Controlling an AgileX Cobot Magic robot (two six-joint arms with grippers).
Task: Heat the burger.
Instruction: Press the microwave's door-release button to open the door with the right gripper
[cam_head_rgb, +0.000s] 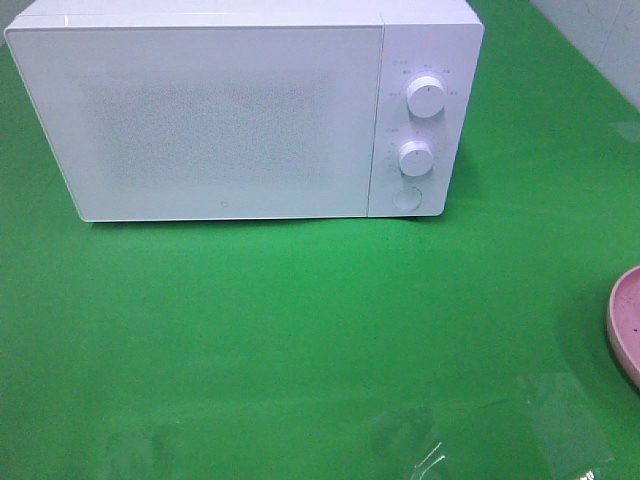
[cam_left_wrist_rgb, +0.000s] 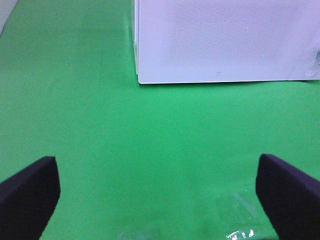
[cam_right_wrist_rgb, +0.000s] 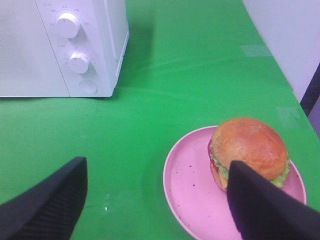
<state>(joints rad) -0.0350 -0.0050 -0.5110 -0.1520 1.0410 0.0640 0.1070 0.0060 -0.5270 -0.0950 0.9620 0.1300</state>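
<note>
– Across the high view, what stands on the green table (cam_head_rgb: 300, 330)?

– One white microwave oven (cam_head_rgb: 230, 110) at the back, its door closed. On its panel an upper knob (cam_head_rgb: 427, 98) sits above a lower knob (cam_head_rgb: 415, 158), with a round button (cam_head_rgb: 406, 198) below both. A pink plate (cam_head_rgb: 625, 320) is cut off by the right edge, well apart from the oven. Patches of clear film (cam_head_rgb: 565, 420) lie flat near the front.

– Any writing?

– Tiny grey marks ring both knobs, and a small dark mark sits low on the door. All are too small to read, and no brand can be made out.

– And the left wrist view?

– The left gripper (cam_left_wrist_rgb: 160, 195) is spread wide, its dark fingers (cam_left_wrist_rgb: 30, 192) far apart over bare green with nothing between them. The oven's lower corner is ahead of it, well apart.

– The right wrist view?

– The right gripper (cam_right_wrist_rgb: 159, 185) is also spread, holding nothing. The burger (cam_right_wrist_rgb: 250, 142) sits upright on the pink plate, toward its far side, with a glossy bun over lettuce and tomato. One dark finger overlaps the burger's near side in this view, and I cannot tell whether it touches. The oven's control panel stands well apart, its marks blurred here too.
</note>
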